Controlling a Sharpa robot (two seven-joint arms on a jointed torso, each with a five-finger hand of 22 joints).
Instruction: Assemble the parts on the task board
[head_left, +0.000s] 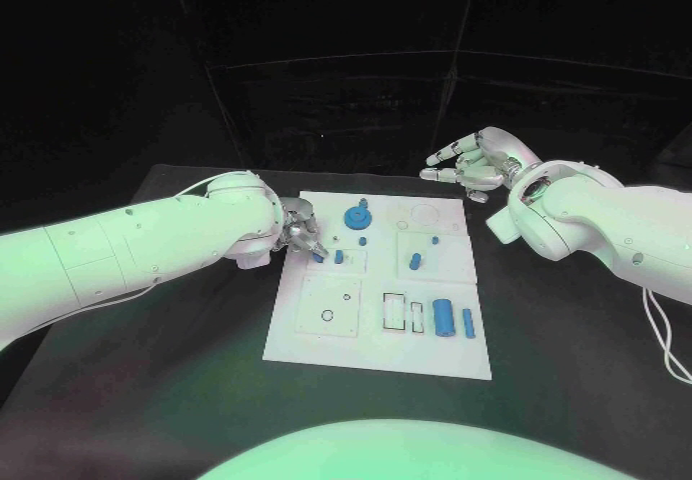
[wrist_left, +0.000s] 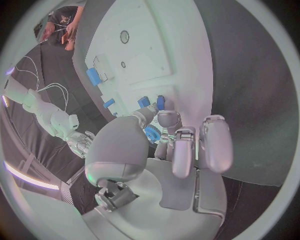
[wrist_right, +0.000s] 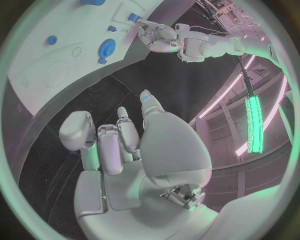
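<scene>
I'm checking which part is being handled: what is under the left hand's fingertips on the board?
The left hand pinches a small blue part over the task board, beside another blue peg. The fingers cover the part's top, and the board directly under it is hidden.

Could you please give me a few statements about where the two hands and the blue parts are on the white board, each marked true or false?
1. The left hand is at the left edge of the white task board, fingertips by a small blue peg. True.
2. The right hand is gripping the blue gear-shaped disc. False: it hangs beyond the board's far right corner, holding nothing, with the gear lying untouched on the board.
3. A large blue cylinder lies on the board's near right part. True.
4. The board holds no parts on it. False: several blue pieces lie on it.
</scene>
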